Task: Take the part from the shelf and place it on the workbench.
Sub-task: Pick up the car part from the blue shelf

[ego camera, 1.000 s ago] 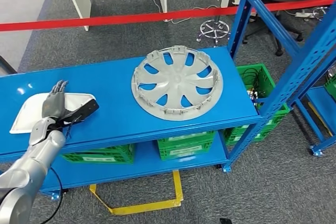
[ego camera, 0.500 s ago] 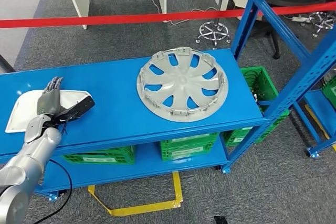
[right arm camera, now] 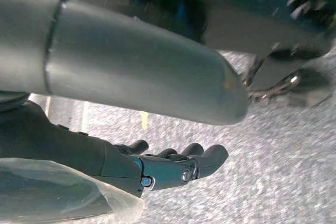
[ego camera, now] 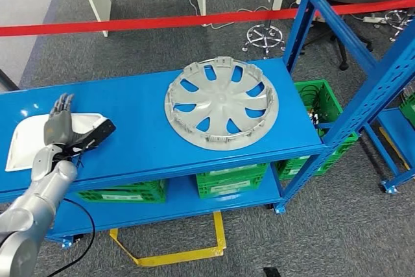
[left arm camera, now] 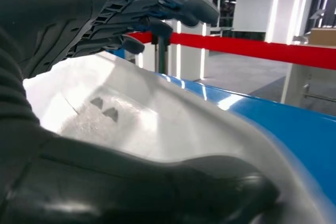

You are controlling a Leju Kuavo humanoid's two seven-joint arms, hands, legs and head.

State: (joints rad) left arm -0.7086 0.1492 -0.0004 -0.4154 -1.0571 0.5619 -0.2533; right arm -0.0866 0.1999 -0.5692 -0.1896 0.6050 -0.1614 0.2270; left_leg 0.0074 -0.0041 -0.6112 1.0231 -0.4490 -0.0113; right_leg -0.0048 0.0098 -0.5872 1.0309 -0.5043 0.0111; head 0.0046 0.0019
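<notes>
The shelf (ego camera: 142,118) is the landmark: a blue rack whose top deck runs across the head view.

Left arm (ego camera: 34,209): silver, rises from below the deck's front edge toward its left end, forearm angled up and slightly inward. Left hand (ego camera: 62,131) sits over the white part (ego camera: 24,141), which lies flat on the deck's left end. Fingers (ego camera: 61,105) point away from the robot, extended and side by side above the part's surface. Thumb (ego camera: 95,135) sticks out toward the deck's middle, along the part's near right corner.

Left wrist view: the fingers (left arm camera: 158,9) lie over the part (left arm camera: 130,114), slightly curled, with the thumb (left arm camera: 158,187) also over the part. The part shows between thumb and fingers, but whether they actually press it cannot be told; the fingertips appear to stand clear of the white surface.

A grey hubcap (ego camera: 221,103) lies flat on the deck's right half, well apart from the part. Green crates (ego camera: 230,180) sit on the lower deck. A red tape (ego camera: 146,23) stretches behind the shelf.

Right hand (right arm camera: 170,166): hangs over grey carpet, holding nothing, fingers extended, lightly curled and close together.
</notes>
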